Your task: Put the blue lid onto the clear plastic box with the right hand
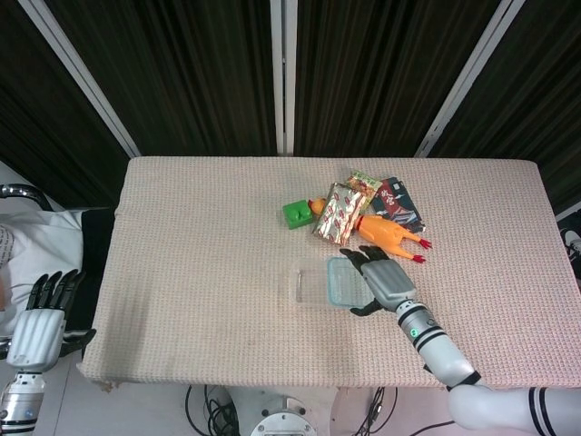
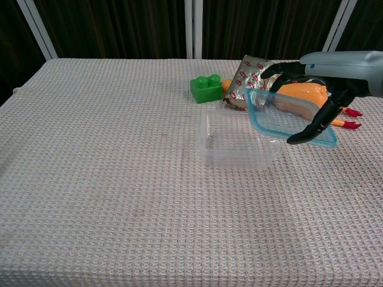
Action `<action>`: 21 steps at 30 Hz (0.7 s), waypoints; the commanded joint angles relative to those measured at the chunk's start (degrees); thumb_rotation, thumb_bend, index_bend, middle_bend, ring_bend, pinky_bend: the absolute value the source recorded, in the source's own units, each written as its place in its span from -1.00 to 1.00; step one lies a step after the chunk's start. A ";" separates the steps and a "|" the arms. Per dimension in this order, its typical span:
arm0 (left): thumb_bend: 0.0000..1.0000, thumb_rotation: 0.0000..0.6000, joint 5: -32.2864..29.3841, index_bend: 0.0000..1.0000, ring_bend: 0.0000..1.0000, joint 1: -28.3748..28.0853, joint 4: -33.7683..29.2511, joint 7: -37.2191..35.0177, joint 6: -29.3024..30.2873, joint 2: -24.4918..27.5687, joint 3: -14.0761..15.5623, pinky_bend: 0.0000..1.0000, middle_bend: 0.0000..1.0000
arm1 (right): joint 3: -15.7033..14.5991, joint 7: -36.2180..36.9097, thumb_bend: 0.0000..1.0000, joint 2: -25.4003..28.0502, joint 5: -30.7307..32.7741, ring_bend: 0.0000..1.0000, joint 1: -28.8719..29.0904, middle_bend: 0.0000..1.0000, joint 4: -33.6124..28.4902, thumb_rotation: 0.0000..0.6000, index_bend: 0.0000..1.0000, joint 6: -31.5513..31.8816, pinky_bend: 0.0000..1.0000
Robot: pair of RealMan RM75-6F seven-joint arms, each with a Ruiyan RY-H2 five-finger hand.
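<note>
Clutter along the far side of the table [image 2: 90, 179]: green plastic building brick [image 2: 206, 88] with studs on top, crinkled silver foil snack packet [image 2: 246, 84] with red print, orange rubber chicken toy [image 2: 299, 98] with red feet, and in the head view a small green-topped sachet [image 1: 365, 182] and a dark printed packet [image 1: 398, 202] behind them. Packet and chicken just behind the clear rectangular plastic box [image 2: 238, 139] — close to its far rim, not touching so far as can be told. Table covered in a beige waffle-weave cloth, evenly textured.

Right hand [image 2: 311, 89], grey-backed with black fingers [image 2: 281, 69], clamped on the blue-rimmed translucent rectangular lid [image 2: 287, 116]: fingers over the far edge, thumb across the outside of the near edge. Lid held tilted above the table, left end over the box's right portion, right end out past the box and in front of the chicken. Not seated on the box. Box thin-walled, glossy, rounded corners, standing open on the cloth near the table's middle.

Left hand [image 1: 41, 322] off the table's left edge in the head view — fingers straight and apart, holding nothing.
</note>
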 commanded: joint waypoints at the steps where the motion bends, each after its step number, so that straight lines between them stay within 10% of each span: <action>1: -0.72 1.00 -0.01 -0.87 -1.00 -0.09 0.59 -0.68 0.10 -0.20 -0.15 -1.00 -0.89 | 1.76 -6.40 -0.69 -5.07 7.28 -1.00 4.90 -0.48 -0.93 1.00 -1.00 5.16 -1.00; 21: -0.72 1.00 -0.57 -0.87 -1.00 -0.52 3.61 -3.66 -0.61 -1.30 -0.15 -1.00 -0.89 | 2.45 -12.61 -0.68 -15.25 16.90 -1.00 11.87 -0.48 3.95 1.00 -1.00 10.93 -1.00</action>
